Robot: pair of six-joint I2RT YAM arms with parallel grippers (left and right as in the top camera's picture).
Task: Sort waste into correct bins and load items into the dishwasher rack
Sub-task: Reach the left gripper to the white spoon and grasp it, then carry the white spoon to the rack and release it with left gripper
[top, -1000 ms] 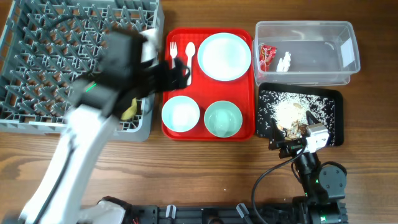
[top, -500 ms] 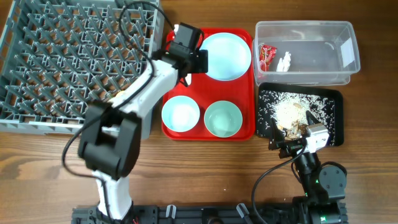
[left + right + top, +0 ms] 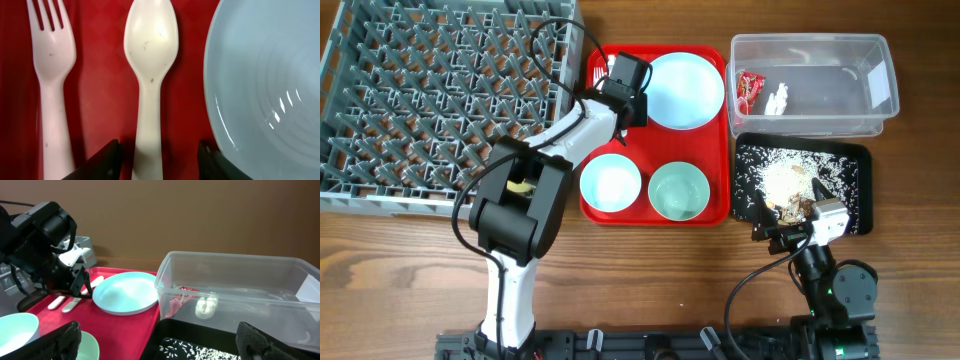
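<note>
At the near edge of the worktop (image 3: 650, 270): the right gripper (image 3: 782, 222) sits parked with its fingers over the black tray (image 3: 866, 190), jaws spread wide and holding nothing. It has not stirred in the last second.
Black tray: whitish-brown scraps (image 3: 782, 180) already lie heaped in it, so that part of the sorting looks done to me.
Red serving tray (image 3: 644, 148), near half: the two pale-blue bowls (image 3: 611, 184) (image 3: 679, 190) stand side by side, empty.
What just changed: a second ago the left arm was a blur over the near right corner of the rack (image 3: 420, 100). It has now swung across to the red serving tray's far left corner, where the left gripper (image 3: 159, 161) hangs low.
What that means: I'd say one drop into the rack is finished and a fresh pick is starting, cutlery first by the look of it.
Jaws and spoon: the left jaws are open. The white spoon (image 3: 150, 75) runs its handle between the two tips, touching neither as far as I can tell.
Either side: the fork (image 3: 50, 75) lies outside one tip and the rim of the plate (image 3: 270, 75) just outside the other.
Far side: the clear tub (image 3: 882, 90) holds the red wrapper (image 3: 750, 88) and a small whitish piece (image 3: 778, 98).
Rack: a yellow thing, likely the cup (image 3: 521, 186), shows in its near right corner, half hidden under the arm.
</note>
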